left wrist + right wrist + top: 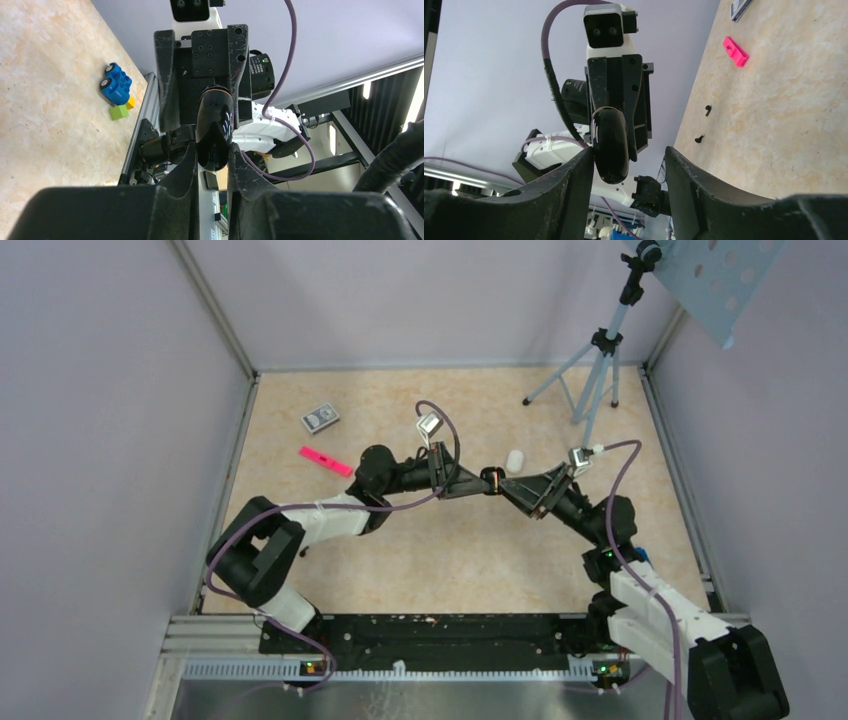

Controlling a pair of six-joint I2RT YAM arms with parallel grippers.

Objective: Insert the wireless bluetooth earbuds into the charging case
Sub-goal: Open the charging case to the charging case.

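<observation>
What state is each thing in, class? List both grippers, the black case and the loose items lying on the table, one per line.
left gripper: shut on the black case
right gripper: open, fingers on either side of the black case
black case: lid closed, held up off the table
white capsule: resting on the table, untouched
pink block: lying flat on the table

A robotics lab, by the look of it — a test cell shut in by plain lilac walls (90, 390) and aluminium rail (215, 632), a cabled left arm (320, 518) and right arm (665, 615) bolted to the table (470, 560) — plus a tripod (597, 370) carrying a perforated plate (715, 280).
</observation>
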